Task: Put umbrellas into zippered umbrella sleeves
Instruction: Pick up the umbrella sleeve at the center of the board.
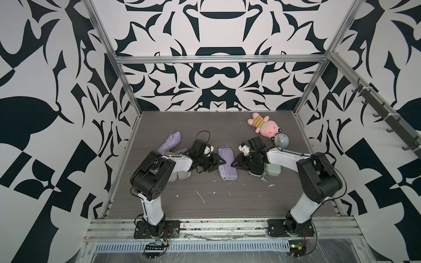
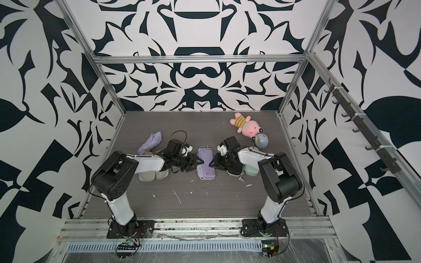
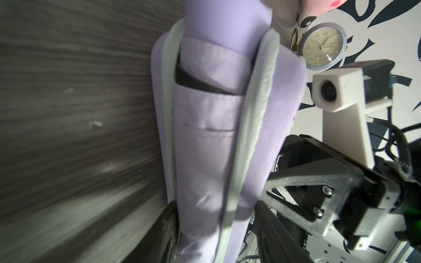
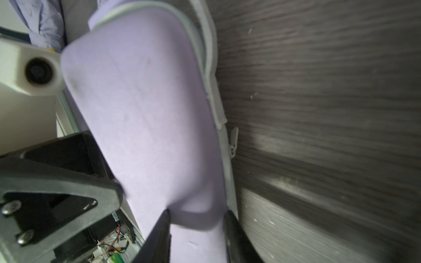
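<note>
A lilac sleeve point(image 1: 227, 173) lies mid-table in both top views, my two grippers meeting at its middle from either side. The left wrist view shows its halves point(image 3: 280, 102) parted along the near edge, with a lilac umbrella point(image 3: 205, 148) lying inside on the grey lining. My left gripper point(image 3: 216, 227) is shut on this sleeve, one finger under it and one over. My right gripper point(image 4: 197, 218) pinches the opposite edge point(image 4: 148, 102) and dents the shell; the zipper pull point(image 4: 233, 141) hangs beside it. A second lilac umbrella point(image 1: 169, 142) lies loose at the back left.
An open pale sleeve point(image 1: 180, 175) lies under my left forearm. A mint green sleeve point(image 1: 274, 169) and a black bundle point(image 1: 256, 170) sit under my right arm. The pink plush toy point(image 1: 266, 126) and the round clock point(image 1: 281, 140) are at the back right.
</note>
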Controlling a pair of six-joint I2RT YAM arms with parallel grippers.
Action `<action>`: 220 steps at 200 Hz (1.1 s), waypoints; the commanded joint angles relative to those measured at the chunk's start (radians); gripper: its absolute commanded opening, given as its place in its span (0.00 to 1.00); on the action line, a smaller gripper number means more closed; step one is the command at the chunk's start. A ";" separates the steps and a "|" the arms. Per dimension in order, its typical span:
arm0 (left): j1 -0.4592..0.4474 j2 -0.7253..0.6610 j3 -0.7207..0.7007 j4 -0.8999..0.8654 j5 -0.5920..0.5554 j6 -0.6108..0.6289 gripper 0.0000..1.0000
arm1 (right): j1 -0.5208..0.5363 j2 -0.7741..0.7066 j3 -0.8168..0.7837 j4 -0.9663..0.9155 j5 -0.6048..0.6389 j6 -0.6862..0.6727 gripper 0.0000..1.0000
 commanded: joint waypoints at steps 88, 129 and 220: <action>-0.028 0.108 0.016 0.069 0.114 0.044 0.36 | 0.046 0.108 -0.110 0.517 -0.187 0.323 0.24; 0.061 0.092 -0.086 0.209 0.187 0.024 0.00 | -0.103 -0.042 -0.186 0.398 -0.228 0.202 0.51; 0.060 0.039 -0.156 0.704 0.211 -0.263 0.00 | -0.075 -0.119 -0.247 0.364 -0.239 0.096 0.84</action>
